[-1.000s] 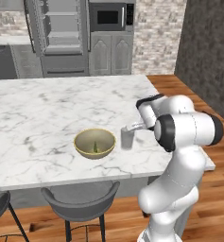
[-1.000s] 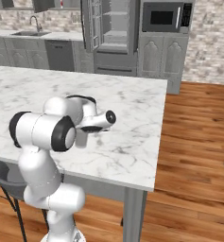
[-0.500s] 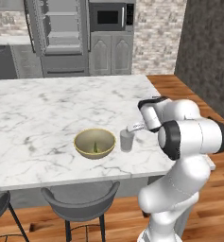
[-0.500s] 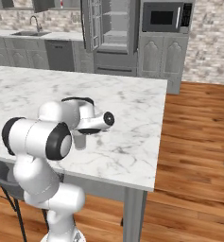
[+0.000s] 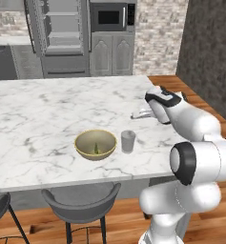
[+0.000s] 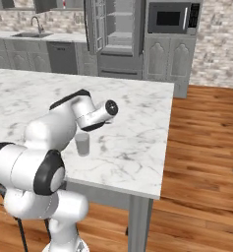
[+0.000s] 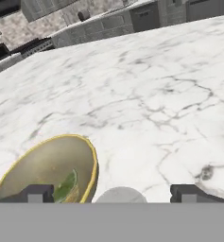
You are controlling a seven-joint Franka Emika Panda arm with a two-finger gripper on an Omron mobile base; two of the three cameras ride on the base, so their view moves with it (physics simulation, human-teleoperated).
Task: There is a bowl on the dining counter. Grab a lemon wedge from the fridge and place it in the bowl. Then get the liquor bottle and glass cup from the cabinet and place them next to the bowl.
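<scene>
My fingers [image 7: 111,193] stand wide and hold nothing. The glass cup [image 5: 128,141] stands upright on the bench [image 5: 38,119] just beside the bowl [image 5: 96,144], below and between my fingertips. The left base view shows the lemon wedge [image 5: 96,148] inside the bowl; the right base view hides the bowl behind my arm.

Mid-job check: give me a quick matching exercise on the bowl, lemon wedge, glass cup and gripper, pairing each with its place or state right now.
Things:
1. bowl
2. lemon wedge
3. glass cup
4. gripper

Places or states:
A. open, holding nothing
B. inside the bowl
C. upright on the dining counter, beside the bowl, nearer the arm
D. on the dining counter, near its front edge, above a stool

Pairs: 1-D, 2-B, 3-C, 4-A
</scene>
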